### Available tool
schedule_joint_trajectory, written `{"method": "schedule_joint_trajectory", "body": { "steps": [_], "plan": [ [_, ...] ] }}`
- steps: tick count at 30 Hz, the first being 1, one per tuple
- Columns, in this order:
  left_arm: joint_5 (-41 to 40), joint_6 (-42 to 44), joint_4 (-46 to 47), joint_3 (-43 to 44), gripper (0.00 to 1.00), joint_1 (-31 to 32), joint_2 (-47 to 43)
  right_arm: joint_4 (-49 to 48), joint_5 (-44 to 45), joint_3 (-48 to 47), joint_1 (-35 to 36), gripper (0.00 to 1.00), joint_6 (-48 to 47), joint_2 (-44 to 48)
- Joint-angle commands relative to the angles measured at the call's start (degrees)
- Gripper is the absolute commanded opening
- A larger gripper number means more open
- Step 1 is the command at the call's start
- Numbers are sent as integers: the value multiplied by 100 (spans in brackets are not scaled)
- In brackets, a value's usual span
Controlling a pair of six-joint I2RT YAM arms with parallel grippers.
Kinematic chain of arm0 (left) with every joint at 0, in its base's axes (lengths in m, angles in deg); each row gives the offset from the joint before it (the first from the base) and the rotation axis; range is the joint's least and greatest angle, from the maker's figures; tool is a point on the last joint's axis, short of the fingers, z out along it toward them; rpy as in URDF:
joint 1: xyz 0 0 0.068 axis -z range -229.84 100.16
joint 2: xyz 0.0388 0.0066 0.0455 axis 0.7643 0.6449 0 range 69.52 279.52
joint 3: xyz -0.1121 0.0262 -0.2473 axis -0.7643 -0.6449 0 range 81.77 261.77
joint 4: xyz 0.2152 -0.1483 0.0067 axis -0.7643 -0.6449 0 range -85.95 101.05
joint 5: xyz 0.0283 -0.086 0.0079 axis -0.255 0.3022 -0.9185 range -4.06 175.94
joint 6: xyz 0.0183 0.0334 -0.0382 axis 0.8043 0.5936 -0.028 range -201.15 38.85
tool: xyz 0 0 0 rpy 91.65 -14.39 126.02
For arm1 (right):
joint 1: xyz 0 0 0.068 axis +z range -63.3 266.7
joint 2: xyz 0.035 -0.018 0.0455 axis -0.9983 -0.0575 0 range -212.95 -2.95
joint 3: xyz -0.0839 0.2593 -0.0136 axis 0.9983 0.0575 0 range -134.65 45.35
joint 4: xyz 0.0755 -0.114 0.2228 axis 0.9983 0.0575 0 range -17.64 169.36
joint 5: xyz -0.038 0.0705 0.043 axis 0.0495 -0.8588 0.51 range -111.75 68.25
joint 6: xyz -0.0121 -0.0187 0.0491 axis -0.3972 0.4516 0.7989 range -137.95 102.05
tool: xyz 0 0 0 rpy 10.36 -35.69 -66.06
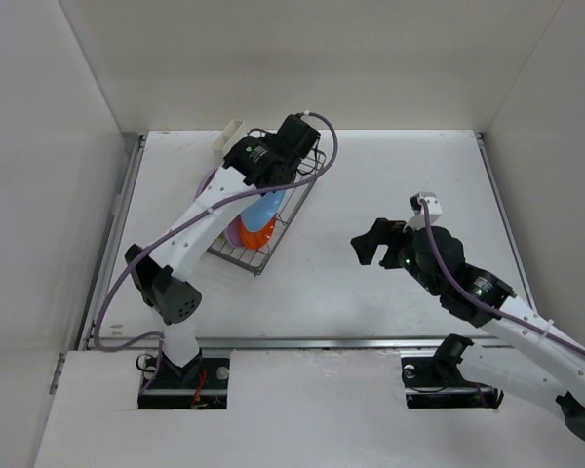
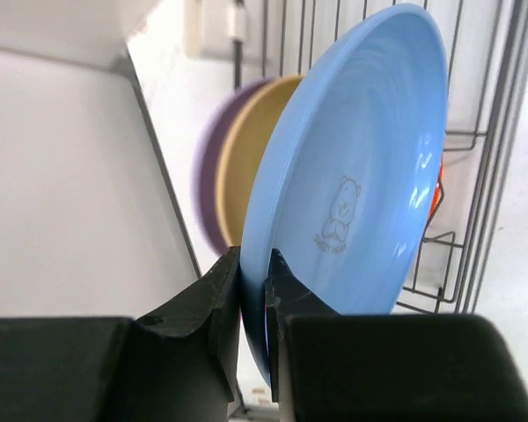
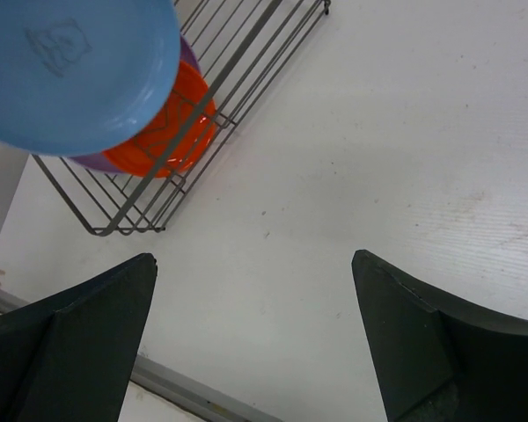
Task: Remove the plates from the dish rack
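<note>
Light blue plate (image 2: 361, 158), rim clamped between the left fingers (image 2: 213, 308).
Faint bear outline (image 2: 338, 215), lettering beneath unreadable; right fingers (image 3: 79, 343) apart.

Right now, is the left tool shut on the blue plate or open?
Shut on it: the left tool pinches the blue plate by its lower rim, fingers tight against both faces.

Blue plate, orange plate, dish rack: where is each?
Blue plate (image 2: 361, 158): left wrist view, on its face above the bear print.
Orange plate (image 3: 158, 145): right wrist view, on its face behind the wires.
Dish rack (image 3: 114, 230): right wrist view, on its near corner rim.
</note>
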Motion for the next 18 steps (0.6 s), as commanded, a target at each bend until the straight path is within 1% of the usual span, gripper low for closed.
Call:
{"method": "schedule_joint_trajectory", "body": {
  "steps": [1, 2, 4, 6, 7, 9, 10, 11, 13, 14, 17, 18],
  "plan": [
    [-337, 72, -132, 593, 0, 300, -690, -263, -277, -455, 28, 100, -222, -156],
    [-268, 72, -185, 690, 0, 361, -691, -334, -383, -543, 28, 100, -223, -261],
    [127, -138, -412, 901, 0, 362, -848, -430, -733, -684, 28, 100, -293, -323],
    [635, -200, -467, 981, 0, 362, -1007, -694, -884, -737, 28, 100, -293, -323],
    [1500, -200, -545, 981, 0, 362, -1190, -790, -885, -737, 28, 100, -293, -323],
    [2593, -8, -643, 754, 0, 362, -1358, -1114, -885, -685, 28, 100, -293, -323],
    [3468, 167, -791, 518, 0, 310, -1481, -1195, -885, -615, 28, 100, -346, -323],
    [3825, 256, -844, 515, 0, 309, -1482, -1256, -885, -614, 28, 100, -346, -384],
    [4415, 397, -897, 226, 0, 309, -1534, -1345, -885, -562, 28, 100, -398, -621],
    [4957, 458, -976, 147, 0, 309, -1535, -1441, -963, -562, 28, 100, -451, -718],
    [5663, 661, -1082, -38, 0, 309, -1535, -1670, -1122, -456, 28, 100, -452, -1070],
    [5727, 722, -1082, -38, 0, 309, -1535, -1731, -1122, -395, 28, 100, -399, -1131]
  ]
}}
